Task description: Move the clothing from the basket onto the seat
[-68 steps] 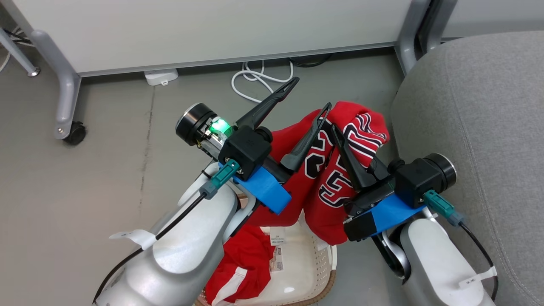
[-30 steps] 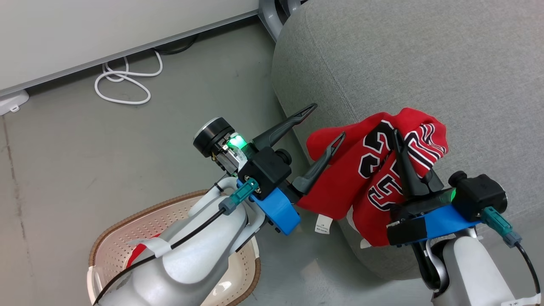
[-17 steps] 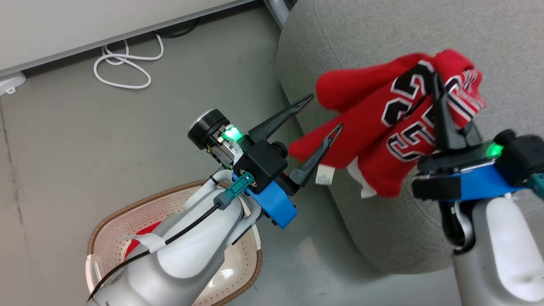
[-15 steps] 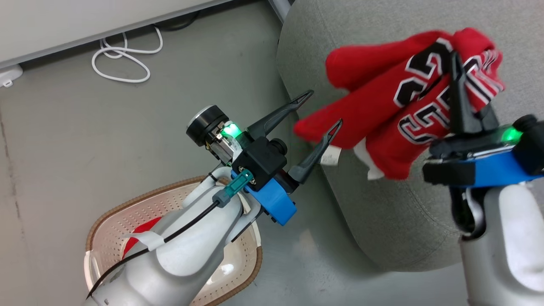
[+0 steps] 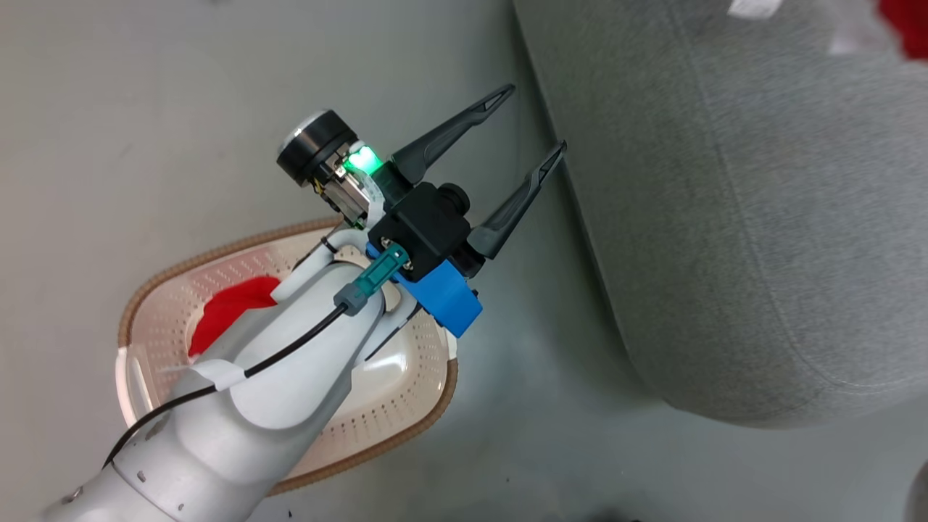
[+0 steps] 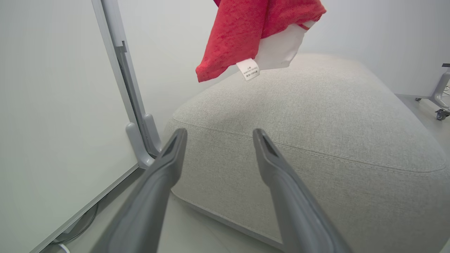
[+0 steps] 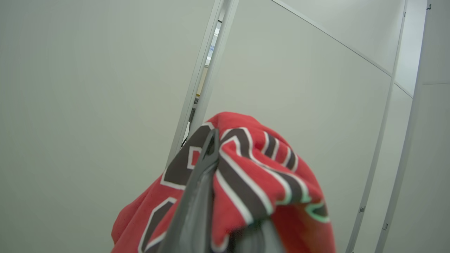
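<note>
My right gripper (image 7: 215,140) is shut on the red jersey (image 7: 267,175), whose black-and-white striped trim is draped over its fingers. In the left wrist view the jersey (image 6: 253,31) hangs in the air above the grey seat (image 6: 316,116), its white label dangling. A red scrap of the jersey (image 5: 908,22) shows at the top right corner of the head view, over the seat (image 5: 725,217). My left gripper (image 5: 533,119) is open and holds nothing, just left of the seat's edge. A second red garment (image 5: 225,312) lies in the basket (image 5: 428,413), partly hidden by my left forearm.
The basket stands on the grey floor left of the seat, with a strip of bare floor between them. In the left wrist view, a white partition panel with a grey post and foot (image 6: 140,140) stands left of the seat. A wheeled grey leg (image 6: 441,105) is at the far right.
The head camera has shifted. My right gripper has lifted the jersey up and to the right, over the seat and mostly out of the head view. The left gripper stays open.
</note>
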